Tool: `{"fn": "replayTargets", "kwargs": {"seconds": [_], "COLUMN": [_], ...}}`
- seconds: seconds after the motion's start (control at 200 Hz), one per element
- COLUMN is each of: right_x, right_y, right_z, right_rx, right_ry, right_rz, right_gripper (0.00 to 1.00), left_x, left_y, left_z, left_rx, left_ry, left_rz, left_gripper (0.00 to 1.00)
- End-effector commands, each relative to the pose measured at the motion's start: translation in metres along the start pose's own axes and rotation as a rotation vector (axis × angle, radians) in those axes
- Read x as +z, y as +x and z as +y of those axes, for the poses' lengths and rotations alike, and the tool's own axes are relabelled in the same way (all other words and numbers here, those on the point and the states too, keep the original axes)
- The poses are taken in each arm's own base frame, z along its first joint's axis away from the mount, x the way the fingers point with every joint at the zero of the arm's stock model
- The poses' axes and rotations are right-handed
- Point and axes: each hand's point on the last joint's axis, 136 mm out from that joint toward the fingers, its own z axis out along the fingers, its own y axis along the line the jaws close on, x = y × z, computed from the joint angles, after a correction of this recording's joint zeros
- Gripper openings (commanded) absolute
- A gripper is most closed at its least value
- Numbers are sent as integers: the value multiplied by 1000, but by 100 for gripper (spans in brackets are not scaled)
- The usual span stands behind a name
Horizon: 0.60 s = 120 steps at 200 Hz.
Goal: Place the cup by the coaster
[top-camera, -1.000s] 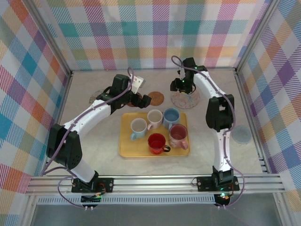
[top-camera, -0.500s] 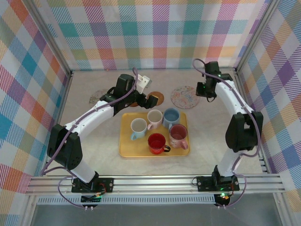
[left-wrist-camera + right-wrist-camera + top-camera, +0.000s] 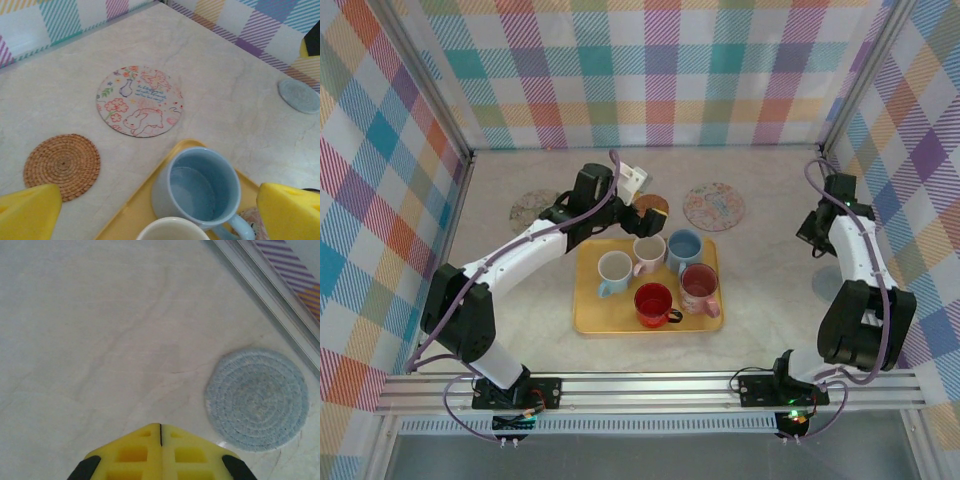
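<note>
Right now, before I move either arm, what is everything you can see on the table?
tray: one, yellow, middle of the table.
cups: five, all on the tray: white cup, cream cup, blue cup, red cup, pink cup.
coasters: four, all flat on the table: flowered coaster far left; brown woven coaster behind the tray; picture coaster to its right; pale blue coaster near the right wall.
left gripper: open, yellow fingers, over the tray's far edge.
right gripper: shut, yellow fingers, beside the pale blue coaster.
</note>
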Motion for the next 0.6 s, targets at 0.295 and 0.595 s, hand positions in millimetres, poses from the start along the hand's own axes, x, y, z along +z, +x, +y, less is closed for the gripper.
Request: {"fn": "replayTargets", "kwargs": {"seconds": [0.295,0.595], "right_x": [31,69], "right_y": [8,26], "right_z": [-55,-69], "right_rx": [249,355], "right_ry": [106,109], "right_rz": [24,113], "right_gripper": [0,0], "left_x": [15,28], "left_y": [1,3], "left_z": [-17,-21], "left_rx": [-9,-24], "left_ry": [65,86], "left_rz": [-29,-17], "left_gripper": [100,100]}}
